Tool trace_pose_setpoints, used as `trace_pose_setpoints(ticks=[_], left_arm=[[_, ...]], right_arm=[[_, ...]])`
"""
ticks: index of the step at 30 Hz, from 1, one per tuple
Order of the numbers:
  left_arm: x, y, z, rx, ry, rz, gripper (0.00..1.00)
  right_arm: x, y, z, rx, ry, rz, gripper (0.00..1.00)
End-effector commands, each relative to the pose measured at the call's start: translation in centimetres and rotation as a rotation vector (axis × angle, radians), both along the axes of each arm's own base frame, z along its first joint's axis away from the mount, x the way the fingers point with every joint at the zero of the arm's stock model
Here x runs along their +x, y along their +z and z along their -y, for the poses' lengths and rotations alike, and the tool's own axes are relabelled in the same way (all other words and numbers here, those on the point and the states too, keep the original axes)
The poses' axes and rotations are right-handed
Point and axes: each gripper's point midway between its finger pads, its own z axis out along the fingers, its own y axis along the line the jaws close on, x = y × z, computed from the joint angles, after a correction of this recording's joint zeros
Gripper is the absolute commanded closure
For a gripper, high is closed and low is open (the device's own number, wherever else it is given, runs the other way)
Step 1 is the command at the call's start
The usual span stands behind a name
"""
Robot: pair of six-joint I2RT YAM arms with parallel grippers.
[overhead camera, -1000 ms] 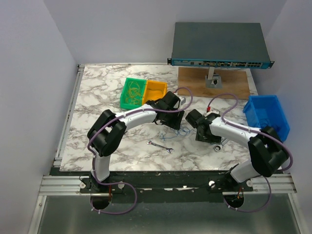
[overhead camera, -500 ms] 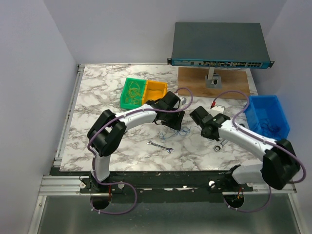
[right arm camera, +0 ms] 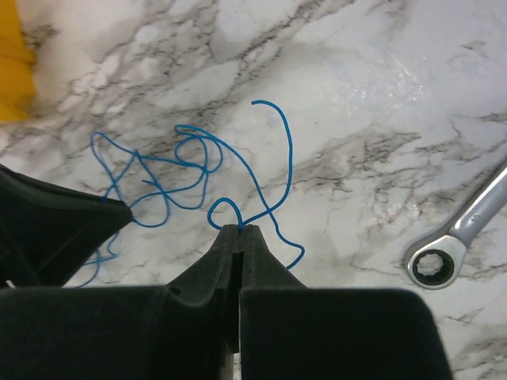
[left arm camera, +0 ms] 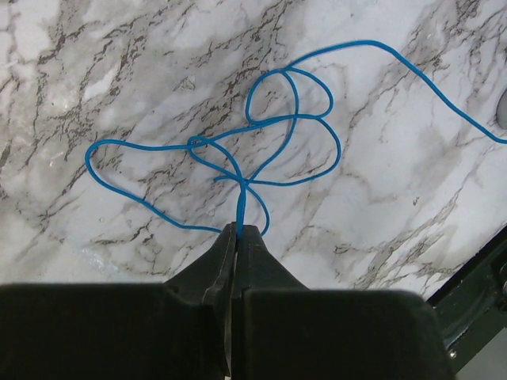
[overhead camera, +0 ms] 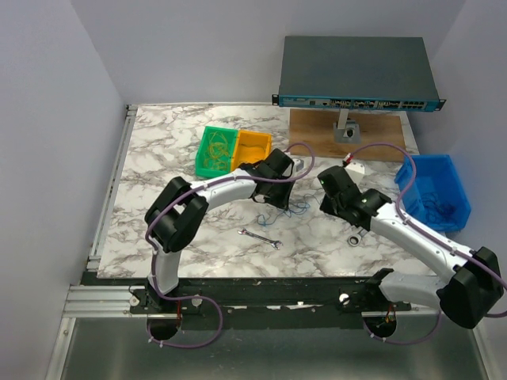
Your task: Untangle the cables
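While left gripper [left arm camera: 239,229] and right gripper [right arm camera: 238,231] each pinch the cables [left arm camera: 240,204], the table [overhead camera: 158,158] edges lie far off.

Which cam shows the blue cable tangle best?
Left wrist: the blue cable shows its loops and crossings spread out, left gripper pinching one strand. Right wrist: part of it, right gripper pinching a loop. Top external: a faint squiggle.

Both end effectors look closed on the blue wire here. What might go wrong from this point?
1. The left end effector and right end effector appear to pinch the same blue cable, whose loops cross between them. Pulling apart may tighten a knot.
2. Each grip is at the very fingertips on a thin strand, so it may slip out.
3. A trailing loop could snag the wrench nearby.
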Motion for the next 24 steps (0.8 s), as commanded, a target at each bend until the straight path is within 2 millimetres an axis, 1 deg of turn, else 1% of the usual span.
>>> trace_pose_setpoints(ticks=[1, 5, 12, 13, 16, 17, 20, 22, 24], left_arm=[[0.1, 3.7, -0.2, -0.084, -0.003, 0.081, 1.00], [0.5, 7.2, -0.6, -0.147, 0.015, 0.162, 1.00], [2.5, 12.0, -3.0, -0.214, 0.112, 0.158, 1.00], [2.9, 13.0, -3.1, -0.230, 0.123, 0.160, 1.00], [4.2, 14.8, -3.4, -0.252, 0.152, 0.162, 1.00], [4.8, 15.7, -3.4, -0.262, 0.157, 0.172, 1.00], [6.3, 17.3, -3.6, -0.259, 0.181, 0.194, 1.00], [7.5, 18.5, -4.0, -0.255, 0.204, 0.214, 1.00], [8.6, 19.1, -4.6, -0.249, 0.231, 0.226, 1.00]], right_arm=[[1.1, 2.8, -2.3, 0.108, 0.090, 0.114, 0.99], [1.7, 5.5, -3.9, 0.169, 0.160, 0.173, 0.99], [3.6, 10.2, -7.8, 0.268, 0.303, 0.264, 0.99], [3.9, 11.0, -8.3, 0.279, 0.326, 0.283, 0.99], [5.0, 13.1, -10.1, 0.315, 0.391, 0.341, 0.99], [5.3, 13.6, -10.6, 0.324, 0.409, 0.356, 0.99], [6.4, 15.3, -12.1, 0.343, 0.453, 0.399, 0.99], [7.2, 16.0, -12.8, 0.342, 0.468, 0.415, 0.99], [7.9, 16.4, -13.3, 0.336, 0.478, 0.427, 0.99]])
